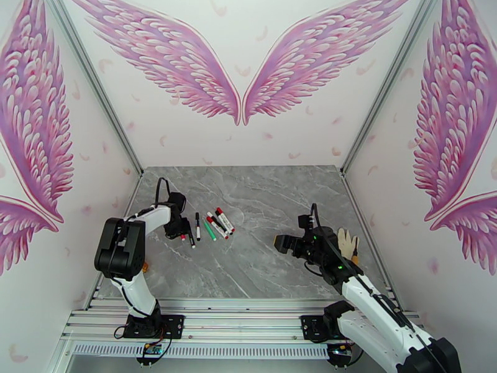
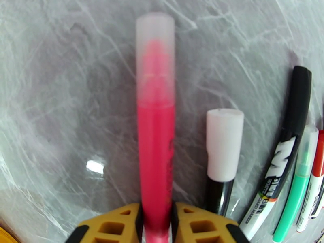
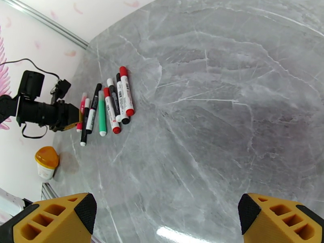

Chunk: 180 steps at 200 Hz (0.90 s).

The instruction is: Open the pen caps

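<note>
Left gripper [image 2: 156, 224] is pinching the pink pen [image 2: 156, 150] near its tail end, with the yellow fingers [image 2: 117, 225] pressed on both sides of the barrel. The pen's frosted cap [image 2: 155, 57] is on and points away from the wrist camera. I can't tell whether the pen is lifted or resting on the table [image 2: 60, 98].

Just right of it in the left wrist view is a thin black pen [image 2: 218, 195] with a white cap [image 2: 224, 144] on. It lies alongside the pink pen without touching it. Further right come a black marker [image 2: 293, 130], a green pen [image 2: 299, 179] and a red-ended pen [image 2: 318, 171] at the frame edge, packed close together.

From the top camera, the left gripper [image 1: 180, 231] sits at the left end of the pen row [image 1: 214, 226], left of table centre. All the pens lie roughly parallel.

Right gripper [image 3: 166, 211] is spread wide with nothing between the fingers [image 3: 60, 217]. It hangs over bare table at the right side [image 1: 282, 244], well apart from the pens. Its camera looks across at the pen row [image 3: 107, 106] and the left gripper [image 3: 75, 118]. Every cap I can make out there is seated. A small orange-lidded cup [image 3: 46, 162] stands near the table edge below the left gripper in that view.
</note>
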{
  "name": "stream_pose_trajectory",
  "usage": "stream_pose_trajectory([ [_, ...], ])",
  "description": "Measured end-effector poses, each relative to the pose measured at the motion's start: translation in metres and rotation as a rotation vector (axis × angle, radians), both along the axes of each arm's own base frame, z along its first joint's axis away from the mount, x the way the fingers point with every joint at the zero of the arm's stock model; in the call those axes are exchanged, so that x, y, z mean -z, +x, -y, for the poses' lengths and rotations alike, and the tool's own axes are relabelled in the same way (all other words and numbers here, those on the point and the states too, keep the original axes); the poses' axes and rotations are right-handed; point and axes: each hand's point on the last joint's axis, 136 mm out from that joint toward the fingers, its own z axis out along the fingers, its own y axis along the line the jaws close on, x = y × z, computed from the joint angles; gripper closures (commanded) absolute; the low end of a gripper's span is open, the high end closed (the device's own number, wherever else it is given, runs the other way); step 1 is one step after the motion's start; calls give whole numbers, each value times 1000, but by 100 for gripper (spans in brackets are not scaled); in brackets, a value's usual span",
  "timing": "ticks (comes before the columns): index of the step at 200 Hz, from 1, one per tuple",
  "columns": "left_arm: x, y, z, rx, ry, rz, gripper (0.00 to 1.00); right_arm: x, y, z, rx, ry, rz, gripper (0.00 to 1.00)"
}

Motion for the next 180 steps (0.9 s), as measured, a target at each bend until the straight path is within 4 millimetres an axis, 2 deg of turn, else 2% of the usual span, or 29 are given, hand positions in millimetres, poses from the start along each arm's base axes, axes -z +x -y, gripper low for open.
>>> stream_pose_trajectory([
  [90,-5,-1,0,7,25,-5,77,2,-2,-1,-7,1,-5,1],
  [121,-28,-1,3,31,36,59,77,2,-4,-3,-21,9,-8,1],
  [155,-56,-13,19,97,13,164,76,-2,-5,-6,-37,18,-15,1],
  [180,-66,-26,34,148,-22,218,77,-14,-3,-9,-45,37,-2,0],
])
